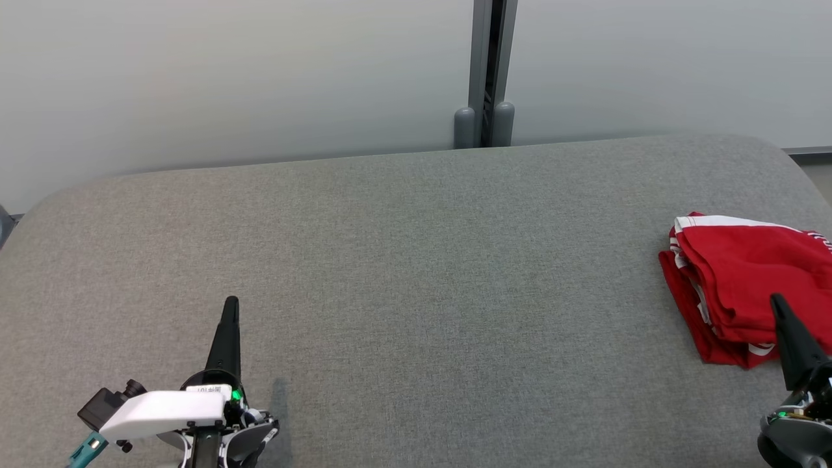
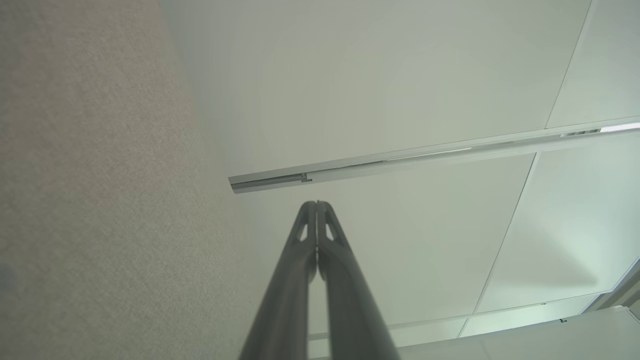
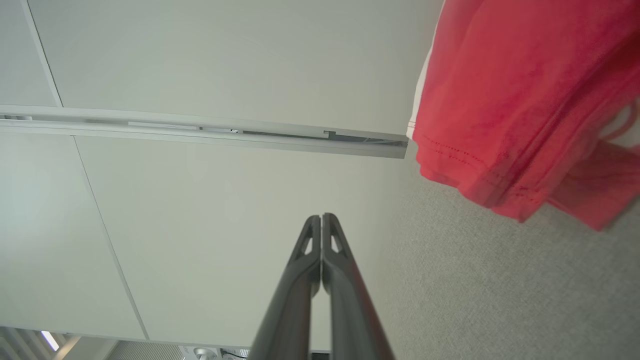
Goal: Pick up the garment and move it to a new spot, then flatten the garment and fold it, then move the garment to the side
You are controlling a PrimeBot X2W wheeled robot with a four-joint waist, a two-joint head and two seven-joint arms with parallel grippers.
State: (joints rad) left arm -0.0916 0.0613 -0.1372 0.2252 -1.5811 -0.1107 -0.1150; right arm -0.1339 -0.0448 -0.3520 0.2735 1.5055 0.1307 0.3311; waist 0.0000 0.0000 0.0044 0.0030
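Red folded garment, right arm beside it, left arm apart, jaws closed

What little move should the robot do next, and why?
Probably stay still: the red garment is already folded and at the side, and the right claw is shut, empty and close beside it, while the left claw sits far across the grey cushion.

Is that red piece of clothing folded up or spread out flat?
Folded. The red garment lies as a compact bundle on the grey surface, with several stacked layers showing along its edge.
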